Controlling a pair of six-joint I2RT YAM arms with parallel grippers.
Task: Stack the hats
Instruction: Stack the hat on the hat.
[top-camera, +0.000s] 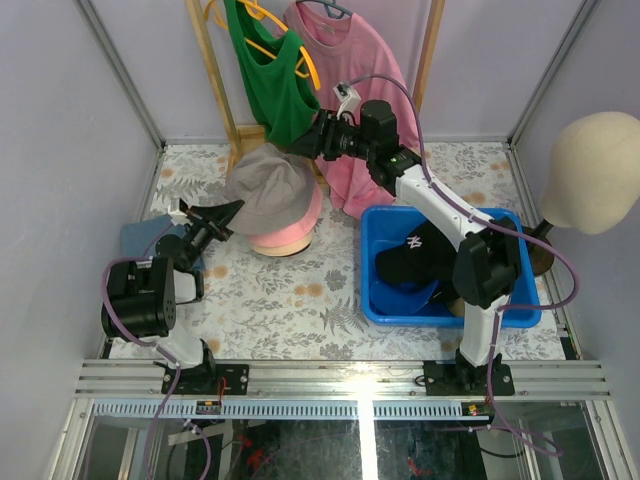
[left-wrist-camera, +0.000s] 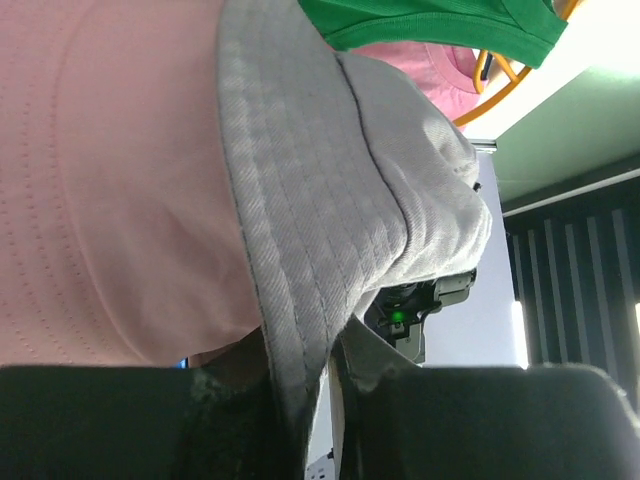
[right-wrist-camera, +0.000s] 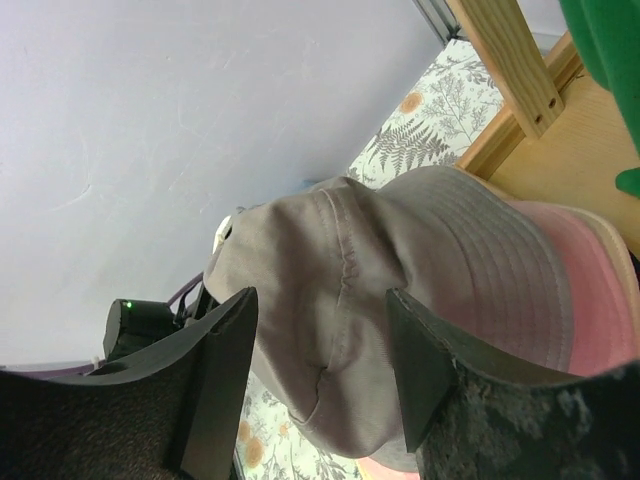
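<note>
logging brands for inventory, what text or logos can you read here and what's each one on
"NY": white interlocked monogram on the front of the black cap in the blue bin; small, so this is a best reading.
No text shows on the grey bucket hat, the pink hat under it, the green shirt or the pink shirt.

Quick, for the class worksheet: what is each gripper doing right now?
Left gripper: closed on the grey bucket hat at its brim.
Right gripper: open by that hat's crown, holding nothing.
</note>
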